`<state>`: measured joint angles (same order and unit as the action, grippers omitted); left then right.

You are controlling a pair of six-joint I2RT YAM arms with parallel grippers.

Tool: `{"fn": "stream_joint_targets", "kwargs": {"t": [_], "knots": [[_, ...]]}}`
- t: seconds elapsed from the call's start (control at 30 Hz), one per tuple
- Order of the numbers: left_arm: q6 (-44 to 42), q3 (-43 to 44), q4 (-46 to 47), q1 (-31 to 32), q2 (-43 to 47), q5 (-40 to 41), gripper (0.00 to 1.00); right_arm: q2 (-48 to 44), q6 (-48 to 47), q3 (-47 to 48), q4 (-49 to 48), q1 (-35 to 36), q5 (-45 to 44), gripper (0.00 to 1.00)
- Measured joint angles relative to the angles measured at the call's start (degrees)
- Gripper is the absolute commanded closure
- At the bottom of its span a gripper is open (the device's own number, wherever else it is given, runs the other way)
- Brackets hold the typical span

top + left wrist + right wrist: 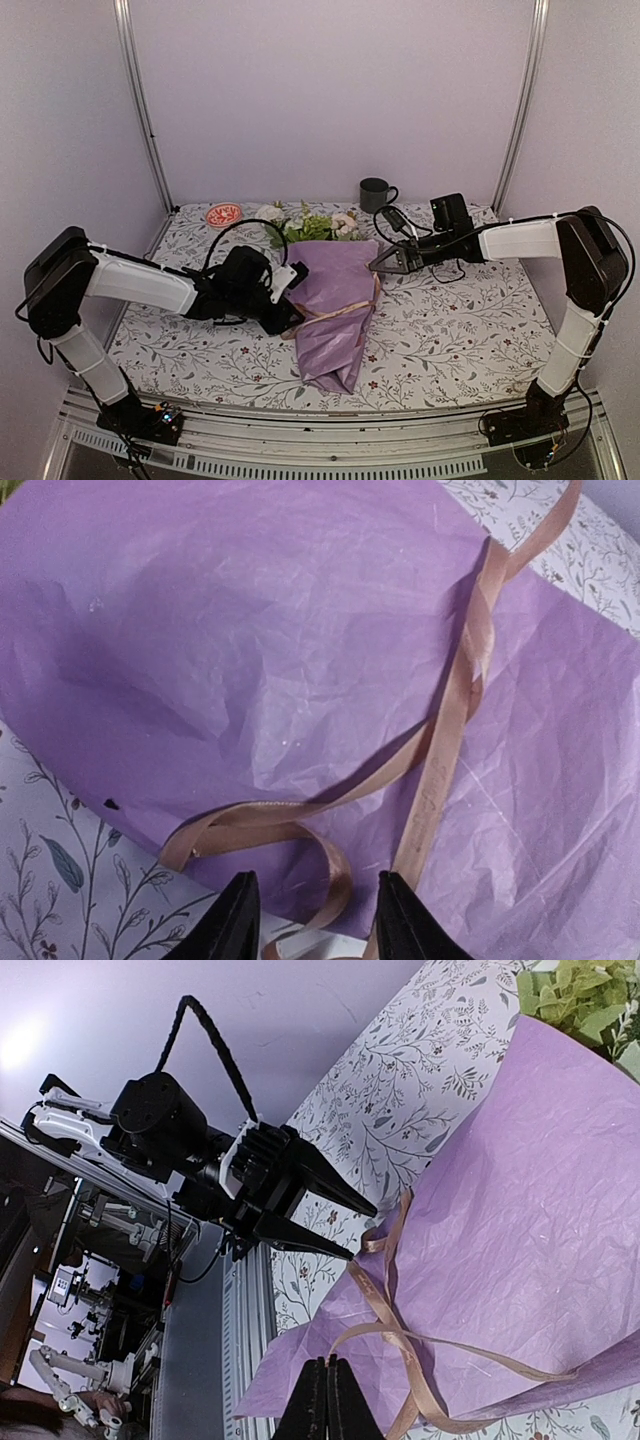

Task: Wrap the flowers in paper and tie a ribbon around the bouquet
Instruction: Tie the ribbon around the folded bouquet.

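Note:
The bouquet lies in the middle of the table as a lilac paper (335, 300) cone with the flowers (310, 225) sticking out at its far end. A beige ribbon (340, 312) crosses the cone's middle. My left gripper (292, 312) sits at the cone's left edge. In the left wrist view the left gripper (315, 880) is open, with a curl of ribbon (450, 710) lying loose between its fingers over the paper (250, 660). My right gripper (378, 262) hovers at the cone's upper right. In the right wrist view the right gripper (328, 1365) is shut, and a ribbon (385, 1310) strand runs into its tips.
A dark mug (374, 194) stands at the back of the floral table cloth (460, 330), and a small red-and-white dish (224, 214) sits at the back left. Metal frame posts rise at both back corners. The rail (300, 440) runs along the near edge.

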<state>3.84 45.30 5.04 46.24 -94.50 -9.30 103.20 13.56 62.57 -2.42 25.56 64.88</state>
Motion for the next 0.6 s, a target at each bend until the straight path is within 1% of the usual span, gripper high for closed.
{"fn": "stream_joint_targets", "kwargs": {"t": [0.1, 0.17, 0.23, 0.4, 0.43, 0.5, 0.6], "knots": [[-0.85, 0.55, -0.11, 0.76, -0.28, 0.26, 0.67, 0.00, -0.20, -0.04, 0.37, -0.07, 0.00, 1.00], [-1.09, 1.11, -0.28, 1.11, -0.76, 0.52, 0.74, 0.00, -0.37, -0.13, 0.59, -0.09, 0.00, 1.00], [-1.57, 1.99, -0.76, 1.25, -1.79, 0.92, 0.77, 0.00, -0.52, -0.28, 0.81, -0.11, 0.02, 1.00], [-1.95, 2.91, -2.86, 1.36, -3.74, 2.45, 0.79, 0.00, -0.61, -0.31, 1.11, -0.20, 0.00, 1.00], [-1.95, 2.91, -3.23, 1.38, -3.78, 2.71, 0.83, 0.00, -0.66, -0.31, 1.14, -0.22, 0.00, 1.00], [-1.97, 2.95, -3.43, 1.38, -3.78, 3.02, 1.00, 0.00, -0.76, -0.31, 1.14, -0.33, 0.00, 1.00], [-2.05, 3.28, -3.87, 1.49, -3.96, 3.80, 1.00, 0.00, -0.83, -0.33, 1.18, -0.61, 0.00, 1.00]]}}
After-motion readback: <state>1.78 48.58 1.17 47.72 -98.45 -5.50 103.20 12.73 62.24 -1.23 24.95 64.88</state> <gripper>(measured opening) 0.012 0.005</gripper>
